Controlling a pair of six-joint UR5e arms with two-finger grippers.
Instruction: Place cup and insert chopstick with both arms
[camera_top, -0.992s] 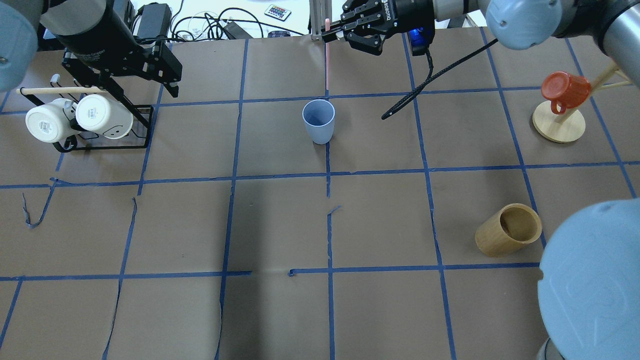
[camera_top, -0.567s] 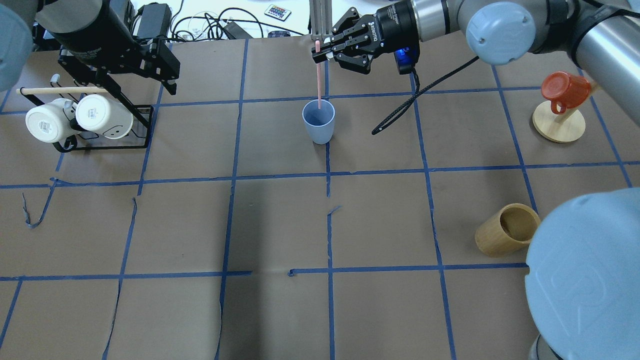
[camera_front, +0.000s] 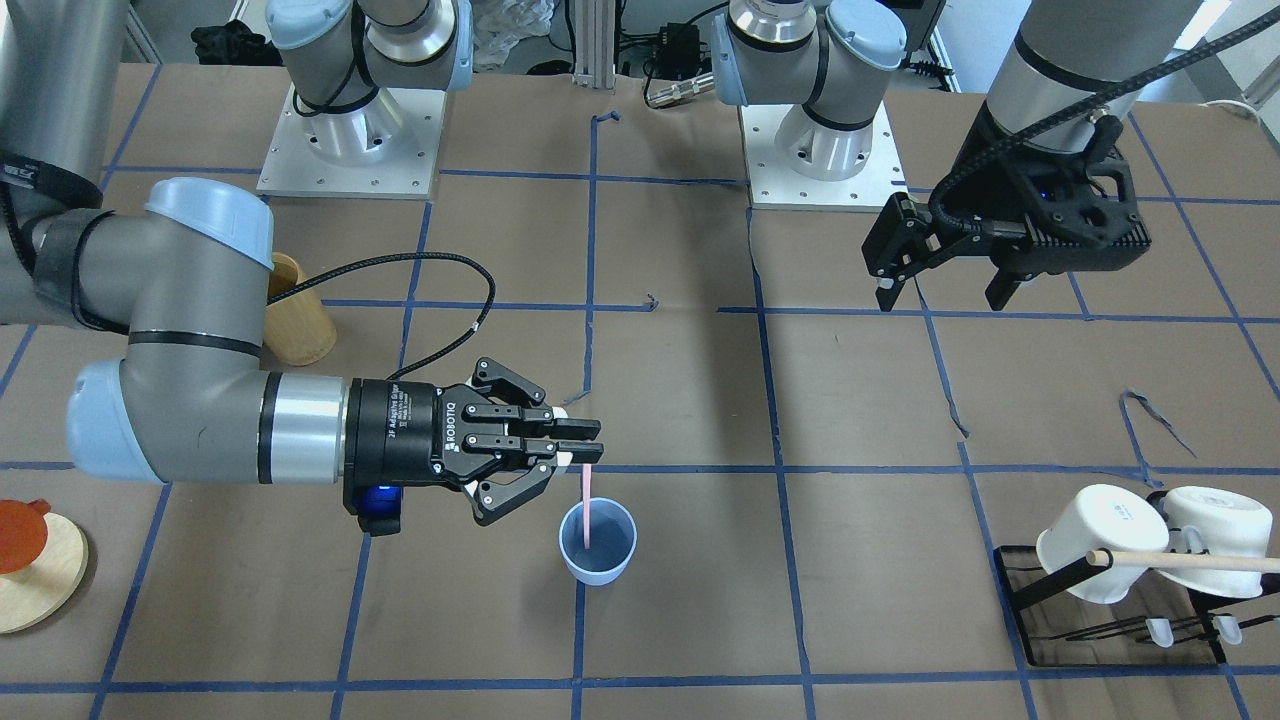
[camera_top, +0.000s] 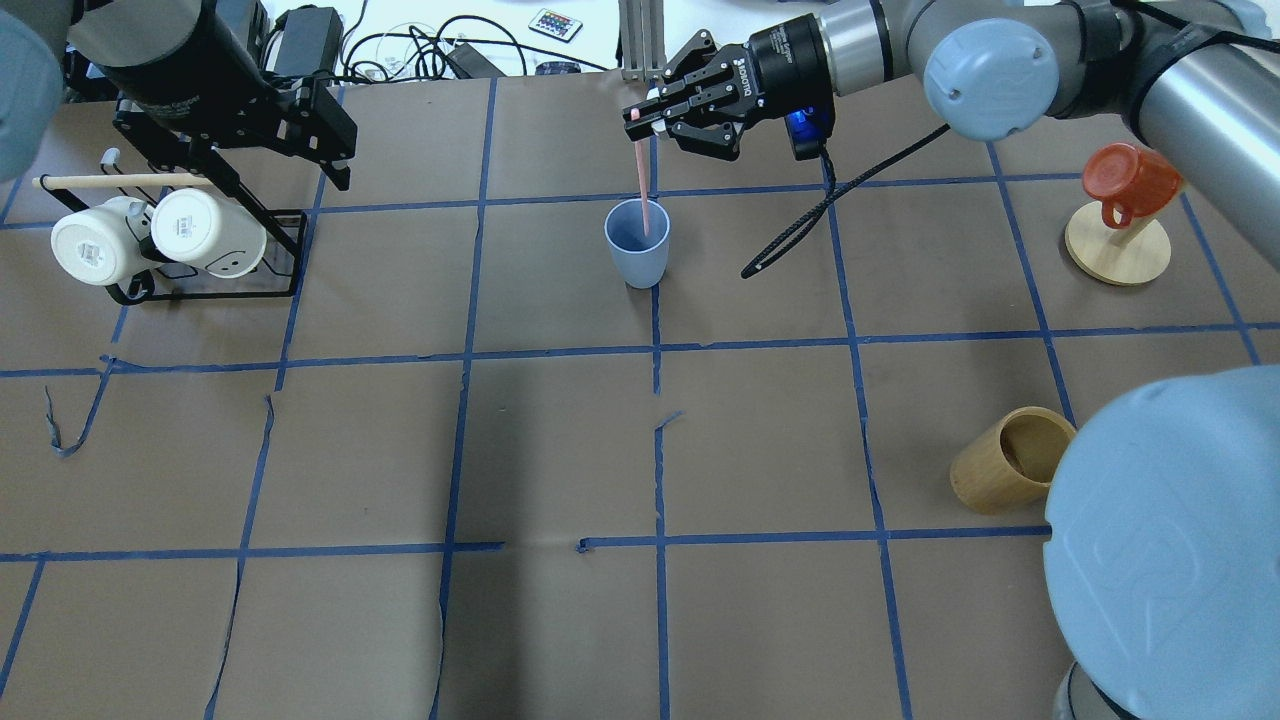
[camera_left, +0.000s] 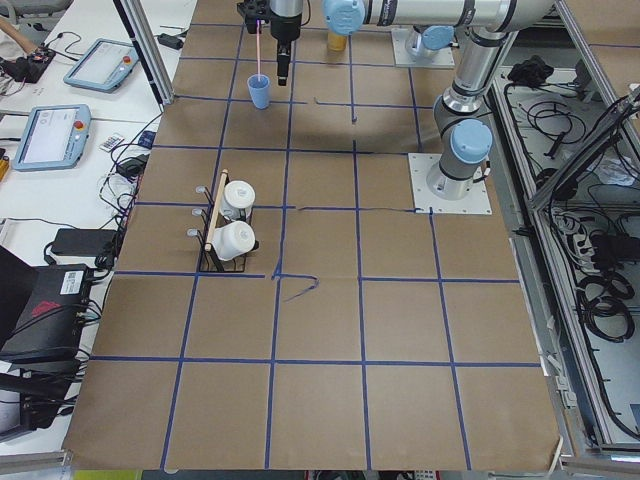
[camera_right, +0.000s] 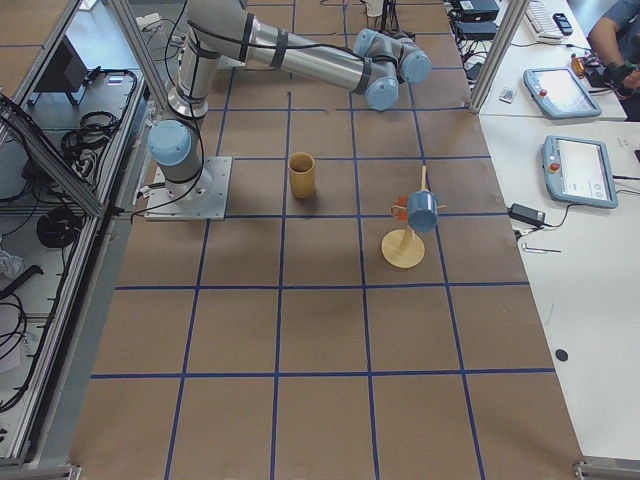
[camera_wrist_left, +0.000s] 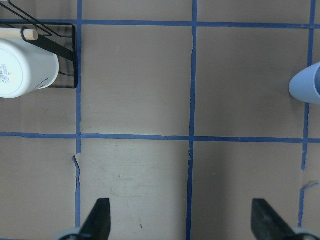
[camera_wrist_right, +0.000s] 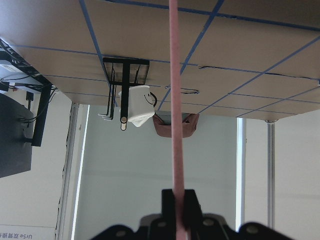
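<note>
Pale-pink chopstick (camera_top: 644, 190) hangs near upright with a slight lean, its top end pinched between the pressed-together fingers of the right gripper (camera_top: 641, 113), upper middle of the overhead view. Its lower end is already inside the light-blue cup (camera_top: 637, 243), which stands upright on the brown paper table (camera_top: 560, 450) just below. Step in hand, by my reading: lower and let go. Best to sink the tip close to the cup's floor, then part the fingers slowly so the light cup does not tip. Right arm reaches across, wrist level, fingers pointing to the frame's left. Left gripper (camera_front: 940, 290), upper right of the front view, hangs spread and empty, well apart from the cup.
</note>
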